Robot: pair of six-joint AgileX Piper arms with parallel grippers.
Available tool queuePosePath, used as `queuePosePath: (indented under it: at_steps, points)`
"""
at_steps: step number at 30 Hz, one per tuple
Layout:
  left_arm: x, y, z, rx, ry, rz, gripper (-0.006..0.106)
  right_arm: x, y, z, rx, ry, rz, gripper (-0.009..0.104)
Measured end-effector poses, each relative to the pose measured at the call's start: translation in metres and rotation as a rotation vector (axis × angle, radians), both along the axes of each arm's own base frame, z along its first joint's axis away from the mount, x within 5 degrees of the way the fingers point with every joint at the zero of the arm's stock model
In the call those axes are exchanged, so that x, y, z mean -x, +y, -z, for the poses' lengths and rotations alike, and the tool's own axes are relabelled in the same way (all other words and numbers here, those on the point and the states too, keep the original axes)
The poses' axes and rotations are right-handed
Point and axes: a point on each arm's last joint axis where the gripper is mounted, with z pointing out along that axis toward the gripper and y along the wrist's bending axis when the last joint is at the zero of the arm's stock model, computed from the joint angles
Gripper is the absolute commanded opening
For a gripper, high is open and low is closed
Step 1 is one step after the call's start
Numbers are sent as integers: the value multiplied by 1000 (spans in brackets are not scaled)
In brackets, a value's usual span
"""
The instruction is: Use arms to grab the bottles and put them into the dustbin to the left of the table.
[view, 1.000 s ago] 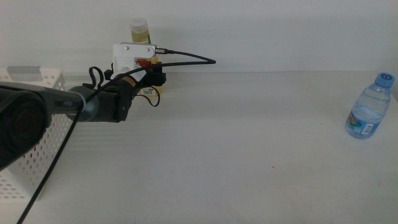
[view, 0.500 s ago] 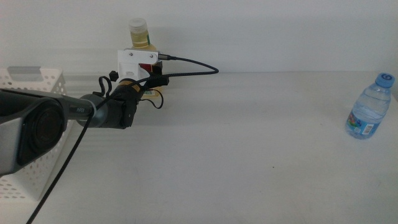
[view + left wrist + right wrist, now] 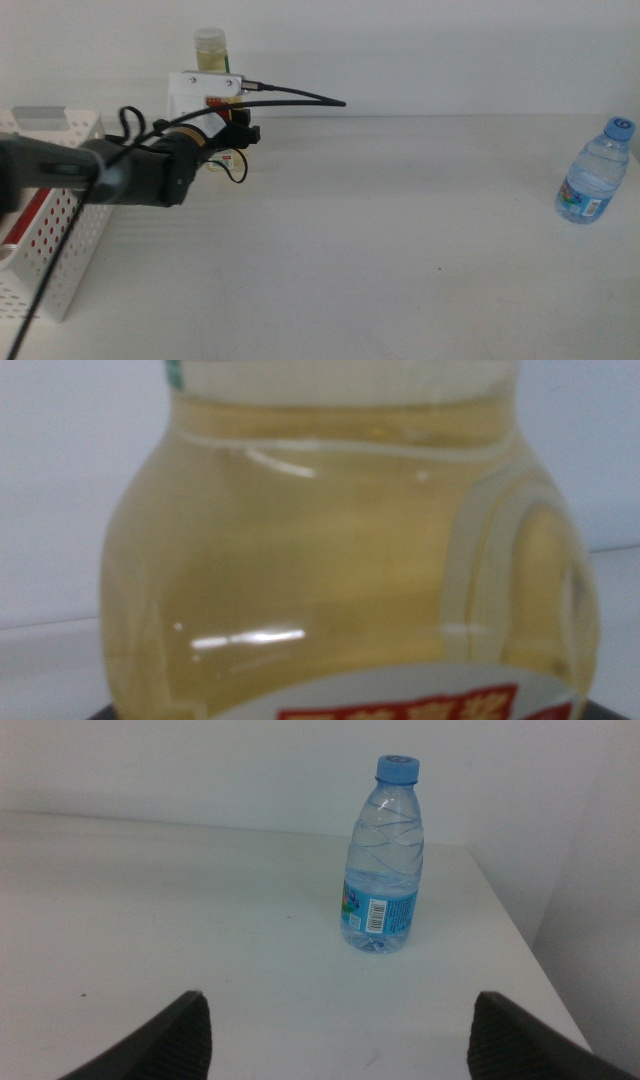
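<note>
Left gripper [image 3: 232,135]: at the far left of the table [image 3: 400,250], closed around the yellow-liquid bottle [image 3: 211,52]; jaws mostly hidden behind the wrist camera, so the grasp is judged from the bottle filling the left wrist view [image 3: 340,550].
Bottle axis: upright, cap above the gripper.
Dustbin [image 3: 60,215]: just left of and nearer than the left gripper; something red lies inside, likely the can.
Key relation: the bin lies leftward of the held bottle, so the carry goes left and toward the camera.
Right gripper [image 3: 340,1035]: waiting, jaws spread wide, empty.
Water bottle [image 3: 383,855]: upright at the far right, straight ahead of the right gripper; right arm nearer.
</note>
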Motion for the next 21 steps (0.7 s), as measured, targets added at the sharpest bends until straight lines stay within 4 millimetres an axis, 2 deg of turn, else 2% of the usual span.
queuePosePath:
  at_steps: [6, 17, 21]
  points:
    - [46, 5, -53, -2, 20, 19, -5, 0, 0, 0, 0, 0, 0, 67]
    - [129, 20, -148, -36, 224, 70, -5, 0, 0, 0, 0, 0, 0, 67]
    - [153, 24, -177, -50, 296, 87, -5, 0, 0, 0, 0, 0, 0, 67]
